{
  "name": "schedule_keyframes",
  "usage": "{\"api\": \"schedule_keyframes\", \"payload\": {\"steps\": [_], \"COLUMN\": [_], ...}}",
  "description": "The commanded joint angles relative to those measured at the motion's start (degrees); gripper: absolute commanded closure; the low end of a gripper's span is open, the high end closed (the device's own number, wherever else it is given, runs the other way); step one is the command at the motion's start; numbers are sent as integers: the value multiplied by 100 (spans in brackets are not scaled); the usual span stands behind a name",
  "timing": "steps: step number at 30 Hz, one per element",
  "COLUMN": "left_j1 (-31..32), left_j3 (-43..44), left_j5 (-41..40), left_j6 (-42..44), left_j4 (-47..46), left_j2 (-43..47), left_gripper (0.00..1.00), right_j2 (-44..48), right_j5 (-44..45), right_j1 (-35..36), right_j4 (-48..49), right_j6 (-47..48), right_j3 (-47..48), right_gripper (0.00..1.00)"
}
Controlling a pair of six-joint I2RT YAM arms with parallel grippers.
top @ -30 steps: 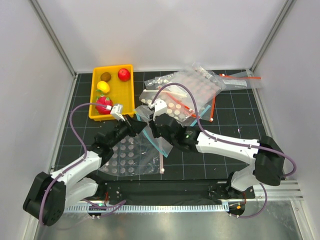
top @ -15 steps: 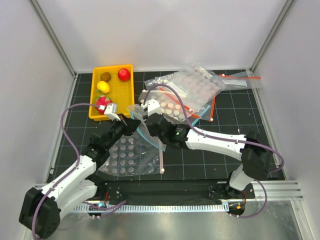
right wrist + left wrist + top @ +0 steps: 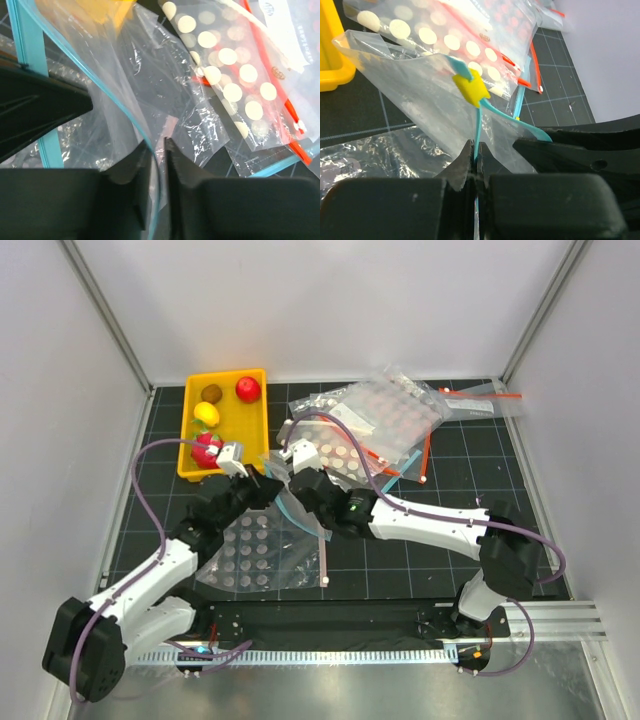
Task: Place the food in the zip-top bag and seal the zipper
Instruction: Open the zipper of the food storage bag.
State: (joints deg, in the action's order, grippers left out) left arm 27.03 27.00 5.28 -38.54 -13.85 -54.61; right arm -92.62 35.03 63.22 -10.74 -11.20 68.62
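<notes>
Left wrist view: left tool (image 3: 476, 150) clamps the zipper (image 3: 479, 121) edge, yellow bin (image 3: 331, 65) nearby.

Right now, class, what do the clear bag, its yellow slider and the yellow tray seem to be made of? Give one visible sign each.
The zip-top bag: thin, glossy clear plastic film; it creases and glints. The yellow slider: probably hard plastic, matte, opaque and blocky. The yellow tray: likely moulded plastic, with smooth, evenly coloured walls.

Yellow tray (image 3: 240, 432) at rear left; heap of white-dotted and red-orange-strip bags (image 3: 385, 420) at rear right; another dotted bag (image 3: 255, 552) flat on black gridded mat (image 3: 470, 475).
</notes>
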Motion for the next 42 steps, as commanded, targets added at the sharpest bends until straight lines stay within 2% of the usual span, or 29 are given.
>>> {"api": "schedule_keyframes", "payload": {"steps": [1, 2, 3, 4, 7, 10, 17, 20, 23, 24, 26, 32, 35, 42], "left_j1": [31, 39, 57, 66, 145, 259, 453, 470, 558, 602, 724, 751, 751, 787], "left_j3": [253, 270, 305, 323, 428, 604, 929, 956, 886, 877, 850, 1052, 1175, 1193], "left_j5": [316, 342, 368, 369, 404, 456, 474, 588, 562, 501, 91, -817, -985, -390], "left_j6": [58, 58, 66, 75, 101, 180, 383, 427, 540, 645, 743, 796, 778, 664], "left_j4": [-136, -136, -127, -127, -101, -30, 110, 119, 119, 128, 293, 1006, 1314, 946], "left_j2": [-155, -190, -234, -278, -506, -831, -1473, -1439, -1106, -1009, -755, -787, -849, -1183], "left_gripper": [100, 100, 100, 100, 100, 100, 99, 94, 89, 87, 79, 66, 61, 51], "right_j2": [288, 306, 341, 367, 682, 964, 1677, 1467, 984, 704, 439, -107, -125, 16], "right_j5": [530, 653, 820, 970, 1934, 2541, 2992, 3071, 3641, 4078, 4397, 4276, 4162, 3573], "right_j1": [32, 32, 32, 32, 32, 32, 32, 41, 243, 296, 410, 393, 358, 358], "right_j4": [196, 169, 152, 151, 186, 309, 782, 575, 328, 362, 485, 494, 477, 283], "right_j6": [118, 110, 109, 109, 83, 92, 407, 505, 689, 803, 1058, 945, 848, 374], "right_j3": [99, 99, 99, 82, -24, -199, -665, -439, -52, 10, 177, 319, 319, 292], "right_gripper": [81, 86, 96, 99, 99, 99, 99, 99, 99, 99, 99, 99, 99, 99]}}
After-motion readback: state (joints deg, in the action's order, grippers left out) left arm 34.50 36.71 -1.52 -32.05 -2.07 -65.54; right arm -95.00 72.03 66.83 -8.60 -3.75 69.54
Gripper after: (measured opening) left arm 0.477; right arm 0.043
